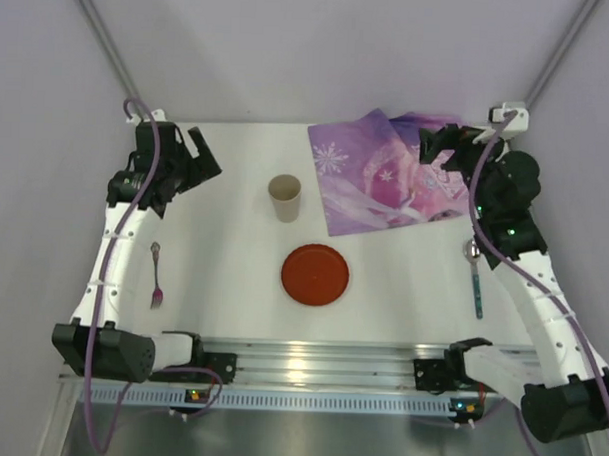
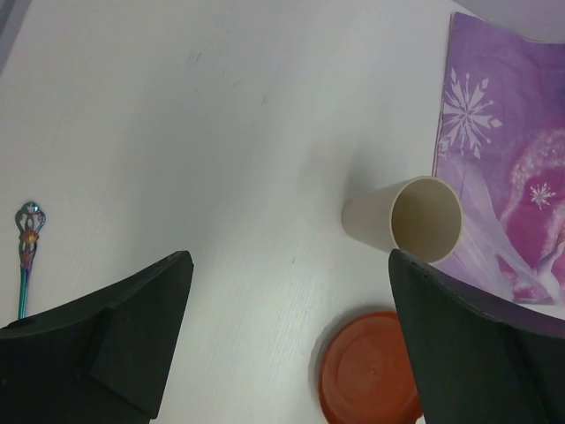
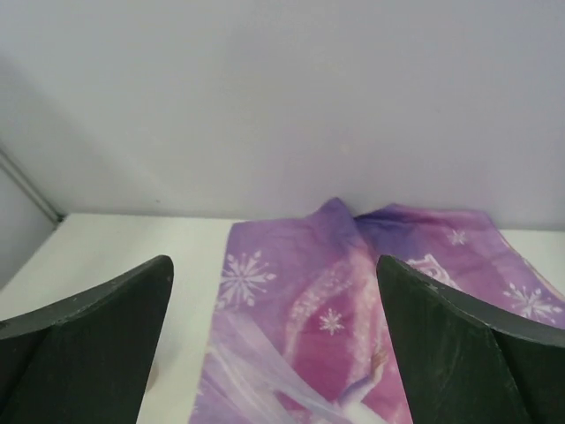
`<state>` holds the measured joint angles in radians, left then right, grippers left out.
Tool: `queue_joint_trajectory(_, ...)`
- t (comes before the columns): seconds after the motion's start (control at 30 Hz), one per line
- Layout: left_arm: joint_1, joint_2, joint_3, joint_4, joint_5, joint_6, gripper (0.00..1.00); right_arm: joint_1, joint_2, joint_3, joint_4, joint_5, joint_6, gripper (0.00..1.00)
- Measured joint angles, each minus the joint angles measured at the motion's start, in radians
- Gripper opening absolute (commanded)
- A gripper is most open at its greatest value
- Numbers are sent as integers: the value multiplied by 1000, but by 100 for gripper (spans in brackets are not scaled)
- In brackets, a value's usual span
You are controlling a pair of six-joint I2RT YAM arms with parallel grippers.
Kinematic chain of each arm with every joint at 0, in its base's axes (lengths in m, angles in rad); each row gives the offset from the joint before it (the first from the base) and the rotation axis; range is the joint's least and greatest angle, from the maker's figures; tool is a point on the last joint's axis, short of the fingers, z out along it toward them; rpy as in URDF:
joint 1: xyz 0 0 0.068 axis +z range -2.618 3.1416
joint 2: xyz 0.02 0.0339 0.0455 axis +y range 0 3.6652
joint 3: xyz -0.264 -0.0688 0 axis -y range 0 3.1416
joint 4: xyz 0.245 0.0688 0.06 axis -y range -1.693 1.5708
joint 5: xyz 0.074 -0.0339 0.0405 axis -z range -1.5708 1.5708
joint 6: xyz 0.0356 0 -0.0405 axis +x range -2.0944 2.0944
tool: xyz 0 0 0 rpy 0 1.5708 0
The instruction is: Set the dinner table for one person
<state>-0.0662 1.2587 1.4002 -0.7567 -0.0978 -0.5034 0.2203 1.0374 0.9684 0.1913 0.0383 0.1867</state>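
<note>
Closest to me I count one silver rail (image 1: 310, 363), running along the near edge of the dinner table (image 1: 234, 246), the plain white top that fills the space between the two arms. Just past the rail lie three things in a loose row. There is one fork (image 1: 156, 275) at the left with its tines toward me. One round red plate (image 1: 315, 274) lies near the middle. One spoon (image 1: 476, 279) with a blue handle is at the right, its bowl pointing away, just beside the right arm.

Beyond the plate stands one beige cup (image 1: 285, 198), upright and apart from the plate. It is just left of the one purple snowflake placemat (image 1: 376, 175), which lies askew toward the far right corner with its far edge rucked up.

Farthest out are my two grippers. The left gripper (image 2: 287, 265) is above the far left of the table, jaws spread wide, nothing between them. The right gripper (image 3: 272, 265) is over the placemat, likewise spread wide and empty.
</note>
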Motion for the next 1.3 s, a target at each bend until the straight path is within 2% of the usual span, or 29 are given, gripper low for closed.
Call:
queue_joint_trajectory(0.1,0,19,43,-31,2,-19,98,18,-23,167,-163,-37,19,100)
queue_joint_trajectory(0.17,3,39,44,-12,68,-46,98,14,-76,171,-230,-30,109,100)
queue_joint_trajectory(0.27,5,101,30,32,185,-105,98,-21,-129,97,-300,-114,232,100)
queue_joint_trajectory(0.37,-2,188,40,43,222,-140,98,-21,-54,94,-412,-169,309,100)
queue_joint_trajectory(0.47,-11,280,122,9,222,-141,98,-21,38,98,-529,-172,342,100)
queue_joint_trajectory(0.57,-48,359,230,-19,172,-114,96,-21,60,98,-637,-165,360,100)
queue_joint_trajectory(0.73,-240,461,356,-71,39,-43,95,-21,51,118,-732,-172,364,100)
queue_joint_trajectory(0.8,-312,512,389,-93,-1,-24,91,-21,44,120,-761,-172,361,100)
queue_joint_trajectory(0.87,-350,558,402,-109,-23,-14,89,-21,31,120,-791,-169,355,100)
queue_joint_trajectory(1.0,-351,626,402,-150,-64,-3,87,-21,-14,120,-843,-149,333,100)
queue_joint_trajectory(1.17,-332,631,401,-181,-134,11,84,-21,-57,120,-907,-113,299,100)
queue_joint_trajectory(1.23,-330,629,398,-179,-140,17,73,-21,-64,120,-922,-104,287,100)
queue_joint_trajectory(1.3,-330,626,376,-164,-125,27,67,-21,-64,120,-927,-98,280,100)
